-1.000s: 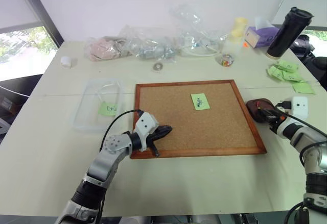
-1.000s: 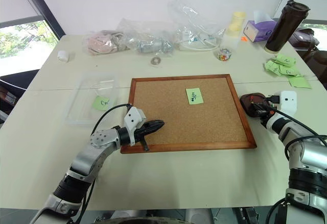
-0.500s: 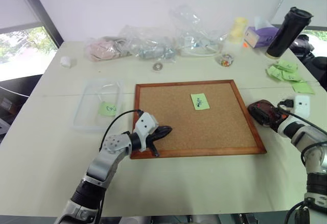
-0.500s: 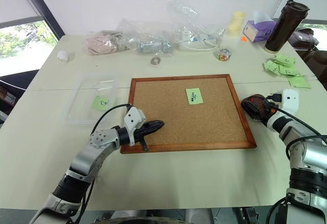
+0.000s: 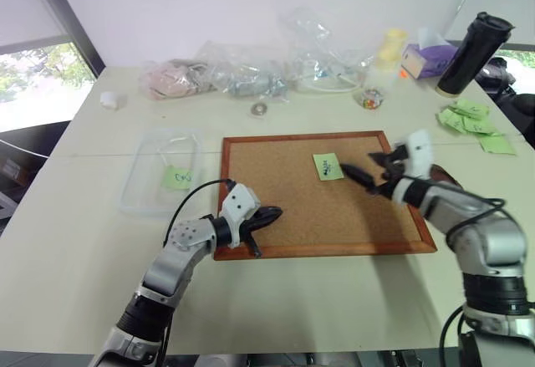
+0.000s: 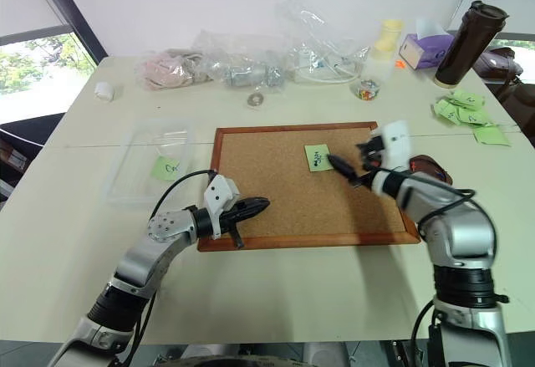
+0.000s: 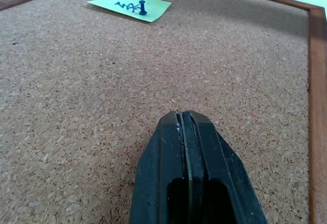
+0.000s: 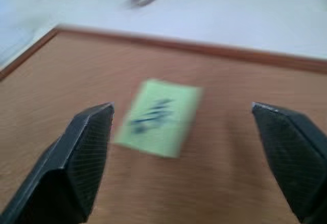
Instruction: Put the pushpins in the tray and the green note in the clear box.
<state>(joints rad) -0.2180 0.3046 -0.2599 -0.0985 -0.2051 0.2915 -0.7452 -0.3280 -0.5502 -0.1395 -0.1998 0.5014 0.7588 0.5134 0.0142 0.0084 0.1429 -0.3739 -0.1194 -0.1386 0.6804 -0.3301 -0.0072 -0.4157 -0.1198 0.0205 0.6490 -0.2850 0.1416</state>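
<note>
Right end effector (image 5: 368,169), fingers spread, hovers beside green note (image 5: 328,165).

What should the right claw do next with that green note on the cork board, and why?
Probably ease forward and down onto the blue pushpin holding the green note to the cork board, then close on it. The right claw hangs open beside the note, apart from it, and the note looks pinned, so the pin likely has to come out first.
</note>
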